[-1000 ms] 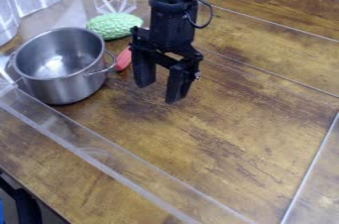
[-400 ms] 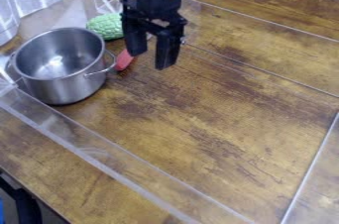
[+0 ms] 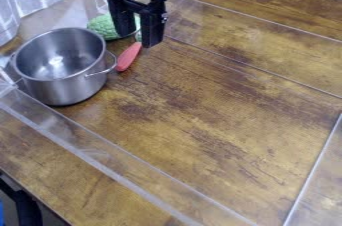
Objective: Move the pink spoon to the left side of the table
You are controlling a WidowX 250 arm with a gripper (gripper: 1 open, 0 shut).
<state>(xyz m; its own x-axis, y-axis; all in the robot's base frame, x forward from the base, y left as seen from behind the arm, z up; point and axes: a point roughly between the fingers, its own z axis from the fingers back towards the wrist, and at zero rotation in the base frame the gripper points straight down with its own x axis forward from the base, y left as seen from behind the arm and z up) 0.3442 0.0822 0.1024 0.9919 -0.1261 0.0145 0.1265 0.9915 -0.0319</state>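
The pink spoon (image 3: 128, 56) lies on the dark wooden table (image 3: 214, 100), its pinkish-red handle slanting just right of the pot. My gripper (image 3: 134, 38) hangs above the spoon's upper end, black fingers pointing down and spread apart with nothing between them. The spoon's far end is hidden behind the fingers.
A steel pot (image 3: 58, 64) stands at the left, close to the spoon. A green knobbly scrubber (image 3: 104, 25) lies behind it, partly hidden by the gripper. Clear plastic strips (image 3: 134, 165) cross the tabletop. A white cloth is at the far left corner.
The gripper has moved up and to the left, away from the table's middle to above the spoon's far end. The spoon, earlier more covered, now shows beside the pot.
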